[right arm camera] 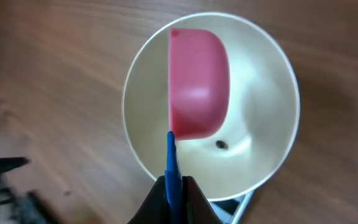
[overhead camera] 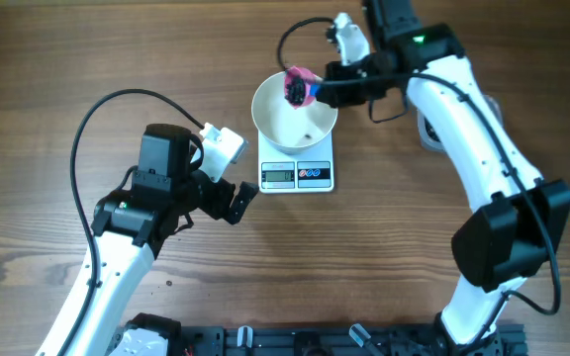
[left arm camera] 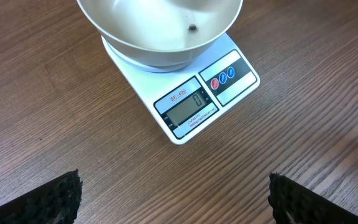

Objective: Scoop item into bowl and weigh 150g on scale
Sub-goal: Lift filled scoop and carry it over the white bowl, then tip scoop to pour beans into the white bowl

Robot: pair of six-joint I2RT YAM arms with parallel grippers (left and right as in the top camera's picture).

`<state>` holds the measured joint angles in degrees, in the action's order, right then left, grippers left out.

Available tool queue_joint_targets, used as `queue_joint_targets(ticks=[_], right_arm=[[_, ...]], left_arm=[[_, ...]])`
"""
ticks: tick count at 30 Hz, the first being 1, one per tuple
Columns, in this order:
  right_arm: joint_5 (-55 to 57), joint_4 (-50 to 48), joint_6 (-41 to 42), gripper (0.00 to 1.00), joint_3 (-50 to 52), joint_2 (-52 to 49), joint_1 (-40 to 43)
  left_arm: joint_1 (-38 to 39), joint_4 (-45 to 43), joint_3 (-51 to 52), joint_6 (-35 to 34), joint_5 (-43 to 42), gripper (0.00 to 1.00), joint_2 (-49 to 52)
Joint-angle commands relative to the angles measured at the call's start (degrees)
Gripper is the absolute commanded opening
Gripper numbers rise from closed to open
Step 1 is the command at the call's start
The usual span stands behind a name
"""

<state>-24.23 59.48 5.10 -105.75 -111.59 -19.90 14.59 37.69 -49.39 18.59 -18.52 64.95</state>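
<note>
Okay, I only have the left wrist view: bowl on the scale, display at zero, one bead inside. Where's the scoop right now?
Observer: A pink scoop hangs over the bowl, toward the side away from the display.
Operator: What's holding it?
Observer: The right jaws, shut on its blue handle.
Operator: Is it loaded?
Observer: Yes, the overhead view shows black beads in it.
</note>
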Motion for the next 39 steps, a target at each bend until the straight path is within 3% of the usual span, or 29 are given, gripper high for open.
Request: queue_joint_targets(ticks=[1, 8, 13, 23, 39], right_arm=[[14.71, 1.05, -3.87, 0.04, -2.29, -0.26, -4.07], [23.63, 2.12, -5.46, 0.04, -2.29, -0.28, -8.09], [25.4, 2.16, -9.77, 0.04, -2.29, -0.28, -9.46], [40.19, 1.84, -17.16, 0.04, -2.29, -0.28, -15.08], [38.84, 1.77, -16.35, 0.04, -2.29, -0.28, -15.58]], left_arm=[[0.2, -0.15, 0.59, 0.07, -0.94, 1.0, 0.33], [0.2, -0.15, 0.59, 0.07, -0.92, 1.0, 0.33], [0.2, -0.15, 0.59, 0.07, -0.94, 1.0, 0.33], [0.2, -0.15, 0.59, 0.07, -0.94, 1.0, 0.33], [0.2, -0.15, 0.59, 0.07, -0.94, 1.0, 0.33]])
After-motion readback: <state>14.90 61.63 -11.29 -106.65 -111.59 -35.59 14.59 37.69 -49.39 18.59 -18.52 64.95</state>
